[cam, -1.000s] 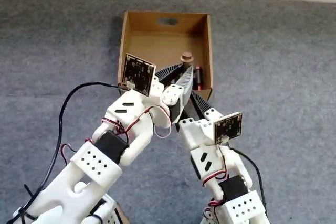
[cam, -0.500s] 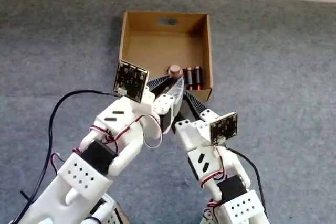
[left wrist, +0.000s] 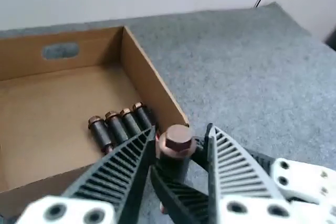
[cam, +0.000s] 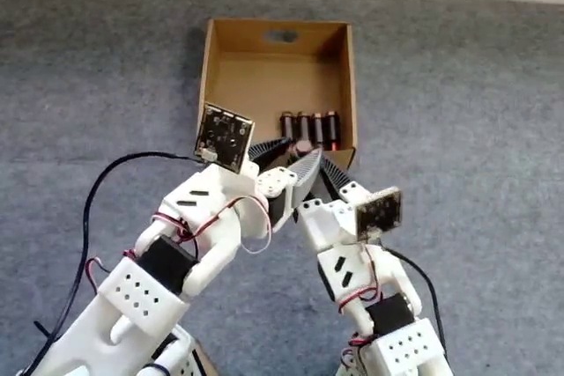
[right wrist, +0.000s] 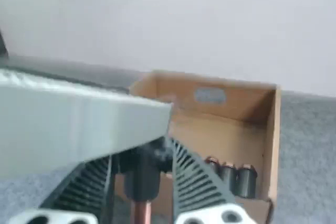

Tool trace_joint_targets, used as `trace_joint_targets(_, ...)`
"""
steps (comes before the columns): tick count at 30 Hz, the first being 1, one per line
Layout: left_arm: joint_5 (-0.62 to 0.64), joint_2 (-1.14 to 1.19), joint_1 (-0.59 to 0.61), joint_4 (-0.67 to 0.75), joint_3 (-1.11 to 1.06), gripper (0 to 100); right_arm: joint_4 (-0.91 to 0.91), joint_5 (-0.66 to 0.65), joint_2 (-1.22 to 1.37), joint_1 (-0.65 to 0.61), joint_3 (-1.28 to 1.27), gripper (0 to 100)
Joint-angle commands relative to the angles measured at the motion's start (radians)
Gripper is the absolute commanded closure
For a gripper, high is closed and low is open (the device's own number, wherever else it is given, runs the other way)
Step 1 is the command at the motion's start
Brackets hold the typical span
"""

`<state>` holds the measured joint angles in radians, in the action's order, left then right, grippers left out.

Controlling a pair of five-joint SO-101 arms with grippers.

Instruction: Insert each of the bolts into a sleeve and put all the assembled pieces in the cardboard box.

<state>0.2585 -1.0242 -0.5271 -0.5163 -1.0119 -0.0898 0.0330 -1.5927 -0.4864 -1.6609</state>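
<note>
While the right gripper [right wrist: 140, 153] has its fingers [right wrist: 189, 182] clamped on the sleeve [right wrist: 140, 177], the bolt [left wrist: 175, 140] stands in that sleeve, head up inside the left gripper [left wrist: 181, 130]; whether that one grips, I cannot tell. The pair hangs over the box's [cam: 208, 77] front wall, near its right corner, beside four finished pieces [cam: 308, 128]. Released here, the piece could strike the rim and fall outside. The bolt could also slide out if the arms part unevenly.
</note>
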Motion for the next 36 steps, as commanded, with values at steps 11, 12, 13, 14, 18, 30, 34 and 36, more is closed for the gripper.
trace_joint_targets(11,0.005,-0.025,0.071,-0.506,0.32,86,0.021,-0.006,-0.012,0.013,-0.022,99.1)
trace_joint_targets(12,0.005,-0.025,0.11,-0.568,0.363,87,0.021,-0.006,-0.007,0.013,-0.022,99.1)
trace_joint_targets(13,0.005,-0.025,0.156,-0.631,0.401,88,0.019,-0.006,-0.007,0.013,-0.022,99.1)
trace_joint_targets(14,0.005,-0.025,0.211,-0.683,0.429,91,0.019,-0.006,-0.007,0.013,-0.021,99.1)
trace_joint_targets(18,-0.002,-0.025,0.421,-0.839,0.43,97,0.007,-0.006,-0.007,0.013,-0.008,99.1)
trace_joint_targets(30,-0.002,-0.025,0.697,-0.733,-0.077,99,-0.203,-0.006,0.005,0.091,0.349,99.2)
trace_joint_targets(34,-0.002,-0.025,0.693,-0.646,-0.222,99,-0.202,-0.006,0.128,0.105,0.441,99.2)
trace_joint_targets(36,-0.002,-0.025,0.696,-0.603,-0.278,99,-0.185,-0.003,0.245,0.105,0.498,99.2)
